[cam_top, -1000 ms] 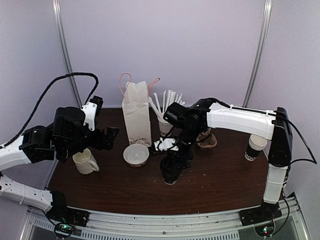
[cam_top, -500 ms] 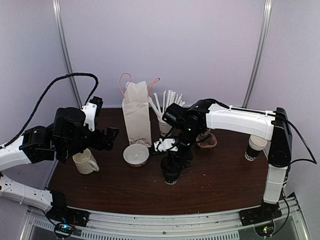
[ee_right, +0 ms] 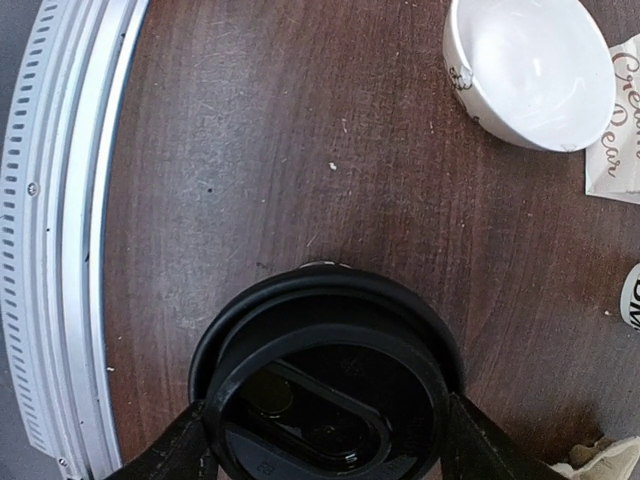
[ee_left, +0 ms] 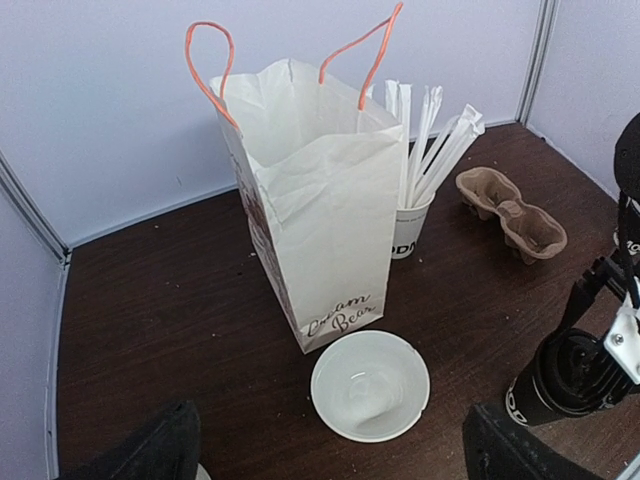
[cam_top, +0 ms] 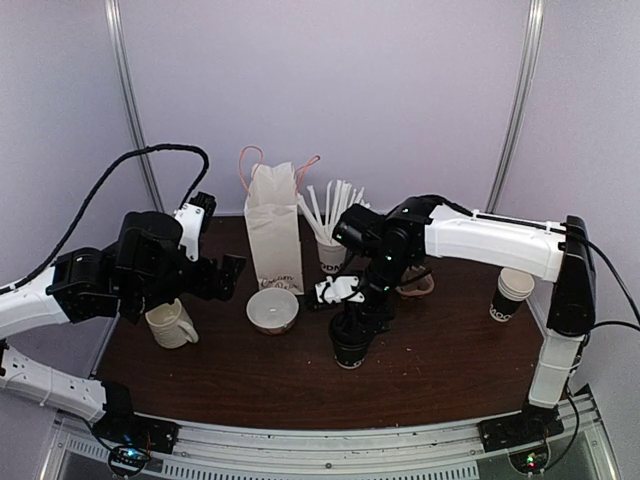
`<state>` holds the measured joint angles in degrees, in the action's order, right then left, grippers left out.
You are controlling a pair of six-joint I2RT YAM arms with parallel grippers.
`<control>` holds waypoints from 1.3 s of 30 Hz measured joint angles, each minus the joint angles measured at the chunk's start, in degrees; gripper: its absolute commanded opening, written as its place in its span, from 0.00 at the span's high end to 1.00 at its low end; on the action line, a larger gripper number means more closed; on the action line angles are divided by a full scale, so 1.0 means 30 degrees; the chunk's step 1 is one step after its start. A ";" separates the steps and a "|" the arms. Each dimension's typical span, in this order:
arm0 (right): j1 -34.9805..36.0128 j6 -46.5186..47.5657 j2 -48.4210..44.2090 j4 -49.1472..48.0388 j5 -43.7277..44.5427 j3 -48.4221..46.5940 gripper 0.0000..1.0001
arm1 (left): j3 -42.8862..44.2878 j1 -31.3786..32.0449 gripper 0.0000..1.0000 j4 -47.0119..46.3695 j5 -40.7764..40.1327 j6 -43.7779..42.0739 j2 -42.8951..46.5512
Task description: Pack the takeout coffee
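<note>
The takeout coffee [cam_top: 349,350] stands upright on the bench [cam_top: 450,365] near the middle, to the right of the white bowl [cam_top: 272,310] and nearer than the paper bag [cam_top: 273,235]. The right end effector [ee_right: 322,448] sits over it, its fingers [ee_right: 175,452] flanking the black lid [ee_right: 325,385]. They pinch it. The left end effector [cam_top: 233,272] hovers spread wide and empty, left of the bowl.
</note>
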<state>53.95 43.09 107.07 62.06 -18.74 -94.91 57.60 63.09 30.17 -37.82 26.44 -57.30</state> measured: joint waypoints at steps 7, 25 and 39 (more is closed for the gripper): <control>-0.1319 -0.0073 -0.3373 0.1486 0.0066 0.1093 0.31 | 0.0197 0.0000 0.05 -0.0233 0.0197 -0.0175 -0.0328; -1.6313 -0.0270 -1.0630 0.1953 0.1151 0.8816 0.31 | 0.0306 -0.0015 0.05 -0.1683 0.0787 -0.1435 -0.1807; -1.7624 0.0066 -1.0382 0.0350 0.0124 1.1198 0.19 | 0.0998 -0.0015 0.05 -0.1749 0.1239 -0.1982 -0.2244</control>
<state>1.08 43.29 75.92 63.11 -18.37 -61.32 60.60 63.05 24.93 -34.11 20.49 -64.03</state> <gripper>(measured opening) 0.770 0.946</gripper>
